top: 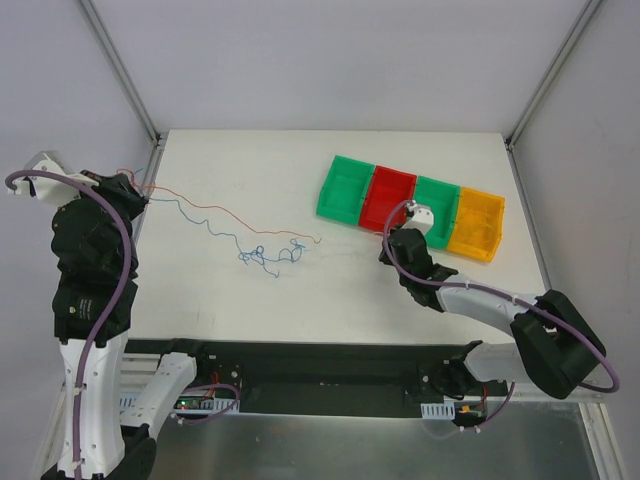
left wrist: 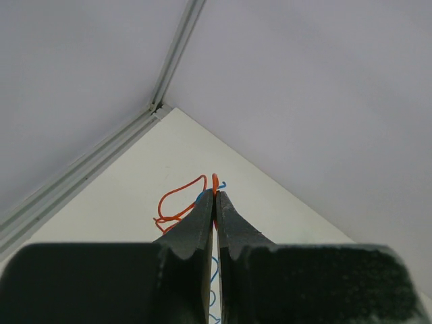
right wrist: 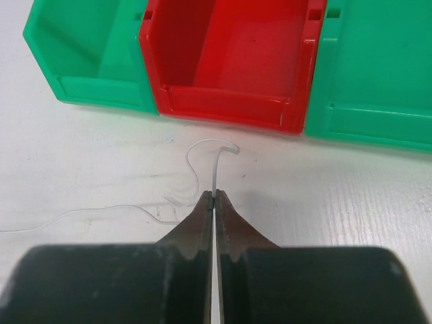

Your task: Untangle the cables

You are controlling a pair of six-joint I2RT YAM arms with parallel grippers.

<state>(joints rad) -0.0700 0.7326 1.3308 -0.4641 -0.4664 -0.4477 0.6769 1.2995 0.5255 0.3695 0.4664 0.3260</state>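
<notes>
Glossy plastic bins; matt white table; thin wiry cables.

Light is bright, even and diffuse in all three views, with no glare. From above, the white table looks almost washed out; soft shadows sit under the bins toward 6 o'clock. In the wrist views each tool (left tool, right tool) is dark and slightly soft at 6 o'clock. The red cable reads crisp; the pale strand barely separates from the table.
</notes>
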